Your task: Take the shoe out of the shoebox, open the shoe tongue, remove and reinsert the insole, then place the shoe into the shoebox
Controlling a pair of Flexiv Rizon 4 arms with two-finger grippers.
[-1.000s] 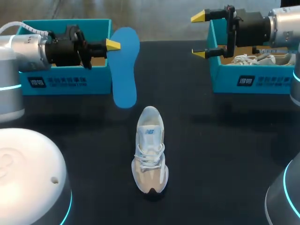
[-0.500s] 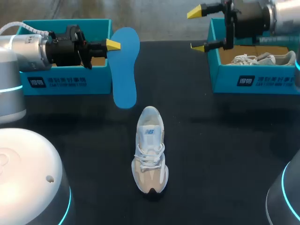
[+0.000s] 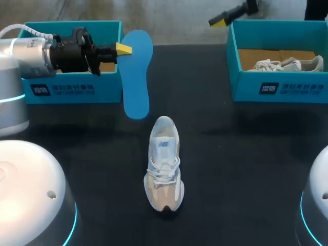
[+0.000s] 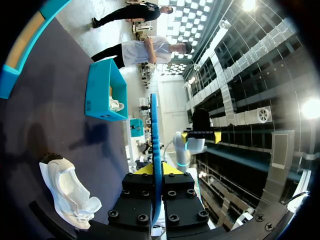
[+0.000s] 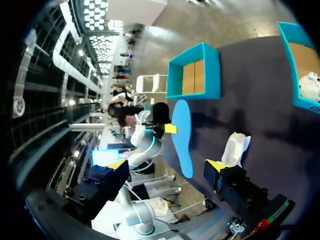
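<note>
1. The black table [image 3: 246,154] is flanked by a left shoebox [image 3: 72,89] at upper left and a right shoebox [image 3: 277,87] at upper right
2. The shoe [image 3: 164,171] is set at centre frame, well apart from both claws
3. The blue insole [image 3: 136,77], just above the shoe, is clamped near its upper end by the left gripper [image 3: 123,49]
4. The right gripper [image 5: 166,165], at the top edge, is spread wide and holds nothing

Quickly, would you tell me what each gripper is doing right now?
Left gripper: shut on the blue insole.
Right gripper: open, holding nothing.
</note>
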